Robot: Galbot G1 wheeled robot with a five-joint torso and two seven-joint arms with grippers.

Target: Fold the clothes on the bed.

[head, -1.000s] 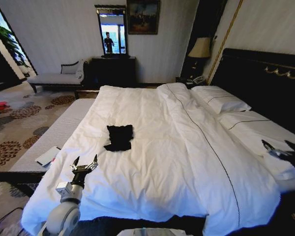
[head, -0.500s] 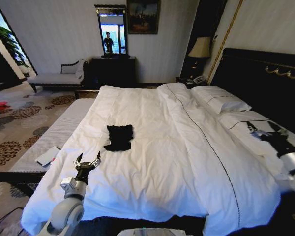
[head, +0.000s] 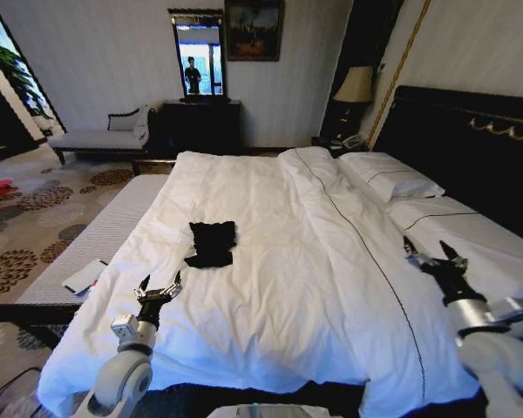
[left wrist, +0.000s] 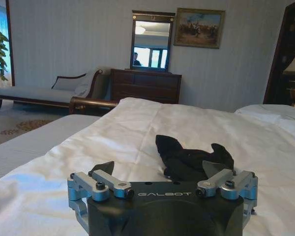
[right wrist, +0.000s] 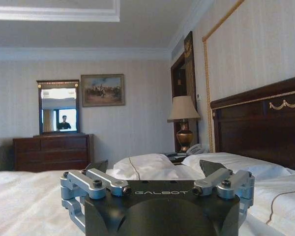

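Note:
The clothes (head: 212,242) are one small black garment, lying crumpled on the white duvet of the bed (head: 288,218), left of its middle. My left gripper (head: 159,287) hovers open above the duvet's near left part, short of the garment and pointing at it. In the left wrist view the clothes (left wrist: 191,157) lie just beyond the open left gripper (left wrist: 160,169). My right gripper (head: 427,248) is open over the bed's right side, far from the garment. The right wrist view has the right gripper (right wrist: 155,167) open with nothing between its fingers.
A grey bench (head: 96,235) runs along the bed's left side with a flat white object (head: 84,276) on it. Pillows (head: 392,178) and a dark headboard (head: 471,144) are at the right. A dresser with mirror (head: 200,122), a chaise (head: 100,135) and a lamp (head: 355,85) stand by the far wall.
My right arm has swung in from the far right edge toward the bed's middle and nearer to me. The left gripper has shifted slightly right. The garment has not moved.

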